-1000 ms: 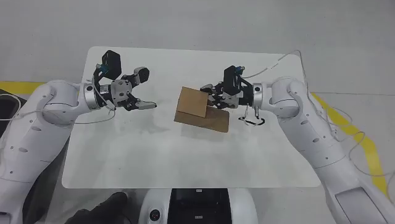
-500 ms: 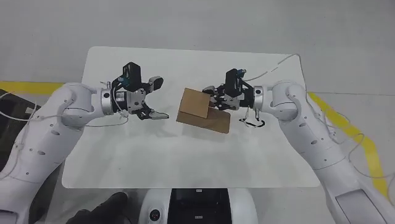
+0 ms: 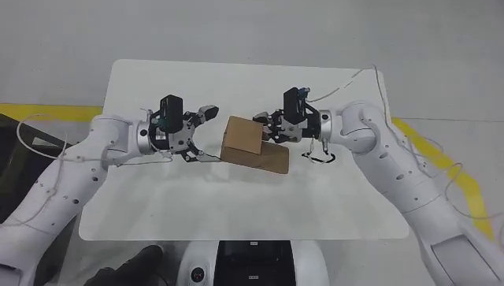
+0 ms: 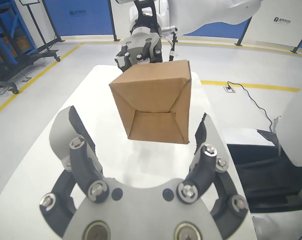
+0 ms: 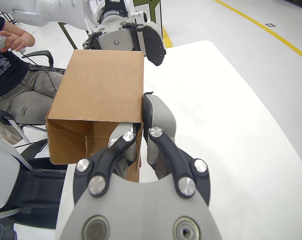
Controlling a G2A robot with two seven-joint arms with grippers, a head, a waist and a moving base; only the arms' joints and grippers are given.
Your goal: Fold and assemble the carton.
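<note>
Top view: The carton (image 3: 246, 143) is located over the middle of the white tabletop (image 3: 236, 203), between the two arms. The left end effector (image 3: 210, 135) is open, with one finger on each side of the carton's near end and just beside it, without contact. The fingertips of the right end effector (image 3: 270, 128) are hidden by the carton's edge. A loop of black cable (image 3: 319, 157) hangs from the right wrist above the tabletop. The grey floor is marked with a yellow line (image 3: 47, 111).

Left wrist view: The carton's closed end, made of folded flaps, is turned toward the camera. The carton appears to be raised clear of the tabletop, with a shadow cast beneath it. The right end effector's fingertips are concealed behind the carton. Blue panels (image 4: 78, 13) and a floor cable (image 4: 253, 98) are seen in the room behind.

Right wrist view: The open end of the carton is presented. One side wall is clamped by the right end effector, one finger outside and one inside; the inner finger is partly hidden. The carton's far end cannot be seen.
</note>
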